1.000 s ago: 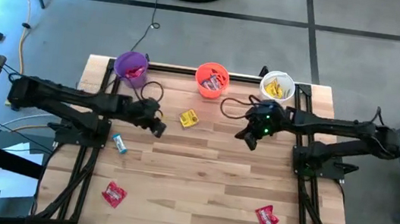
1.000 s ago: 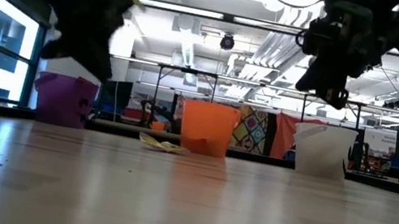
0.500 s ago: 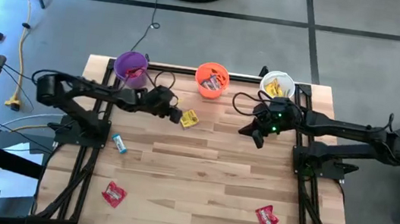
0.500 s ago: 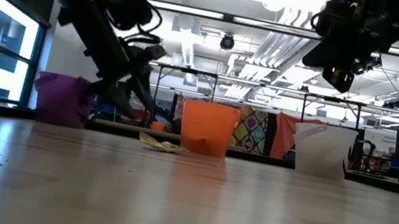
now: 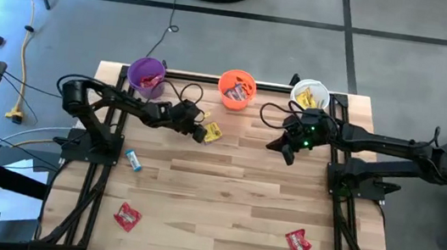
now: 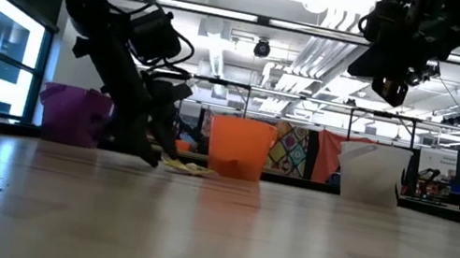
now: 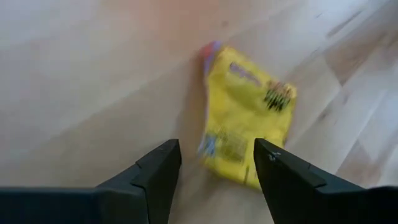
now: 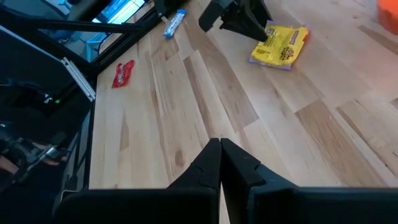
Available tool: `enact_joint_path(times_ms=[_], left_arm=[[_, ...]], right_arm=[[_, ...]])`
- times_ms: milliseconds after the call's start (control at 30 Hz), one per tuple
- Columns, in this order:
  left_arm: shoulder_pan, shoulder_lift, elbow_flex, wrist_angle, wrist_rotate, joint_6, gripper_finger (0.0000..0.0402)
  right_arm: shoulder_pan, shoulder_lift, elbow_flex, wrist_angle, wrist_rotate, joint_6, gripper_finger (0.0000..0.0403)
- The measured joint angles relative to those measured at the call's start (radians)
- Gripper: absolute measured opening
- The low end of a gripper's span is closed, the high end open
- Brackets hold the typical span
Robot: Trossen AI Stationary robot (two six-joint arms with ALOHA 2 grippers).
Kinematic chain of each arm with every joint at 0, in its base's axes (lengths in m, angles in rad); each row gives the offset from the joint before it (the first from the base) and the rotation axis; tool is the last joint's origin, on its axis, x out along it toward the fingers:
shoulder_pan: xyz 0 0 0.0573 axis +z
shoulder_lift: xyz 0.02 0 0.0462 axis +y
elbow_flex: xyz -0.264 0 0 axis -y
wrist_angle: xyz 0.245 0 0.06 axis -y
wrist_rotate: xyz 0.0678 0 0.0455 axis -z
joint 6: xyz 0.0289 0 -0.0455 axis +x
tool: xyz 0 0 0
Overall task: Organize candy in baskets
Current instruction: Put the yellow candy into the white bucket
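The flat yellow candy packet (image 5: 211,132) lies on the pale wooden plank table (image 5: 230,211), in front of the gap between the purple round plastic bucket (image 5: 146,75) and the orange round plastic bucket (image 5: 236,89); in the left wrist view the packet (image 7: 247,129) shows a crinkled glossy wrapper with dark print near one end and a reddish-purple corner, lying flat on the boards; the left gripper (image 5: 199,132) sits low at the packet's edge with its two dark fingers (image 7: 155,177) spread wide, one side of the packet lying between them, and nothing is clamped; in the low view that gripper (image 6: 155,149) reaches down to the table top just beside the packet (image 6: 186,166).

The right gripper (image 5: 286,153) hangs above the table in front of the white round plastic bucket (image 5: 310,96), its fingers (image 8: 219,163) pressed together and holding nothing.

The orange bucket holds silvery-blue packets and the white bucket holds yellow ones; a slim blue-and-white candy bar (image 5: 133,160) lies near the table's left edge; one red wrapped candy (image 5: 127,216) lies at the near left, another red wrapped candy (image 5: 298,243) at the near right, well apart from each other.
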State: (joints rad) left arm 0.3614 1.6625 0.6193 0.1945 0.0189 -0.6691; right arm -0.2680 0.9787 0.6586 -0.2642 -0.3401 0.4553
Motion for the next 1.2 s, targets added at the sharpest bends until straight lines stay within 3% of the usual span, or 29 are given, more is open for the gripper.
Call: enact_joint_path(times_ms=[200,467,667,800,1033,1200], left_arm=[[0.018,0.056,0.0,0.12,0.043,0.02,0.0172],[0.031,0.061,-0.001,0.117,0.164,0.068,0.0014],[0.008,-0.041,0.0,0.343,0.308,0.113,0.0001],[-0.019,-0.138,0.017,0.479,0.327,0.11,0.0],[-0.067,-0.193,0.134,0.478,0.351,0.123,0.0],[-0.088,-0.181,0.2,0.474,0.361,0.138,0.0]], right_arm=[[0.0,0.0,0.0,0.0,0.0,0.017,0.0],[0.0,0.0,0.0,0.003,0.0,0.045,0.0],[0.0,0.003,0.0,0.037,0.0,0.146,0.0008],[0.0,0.003,0.0,0.113,0.009,0.185,0.0063],[0.017,0.017,0.0,0.35,0.068,0.117,0.0191],[0.044,0.074,0.001,0.472,0.091,0.053,0.0223]])
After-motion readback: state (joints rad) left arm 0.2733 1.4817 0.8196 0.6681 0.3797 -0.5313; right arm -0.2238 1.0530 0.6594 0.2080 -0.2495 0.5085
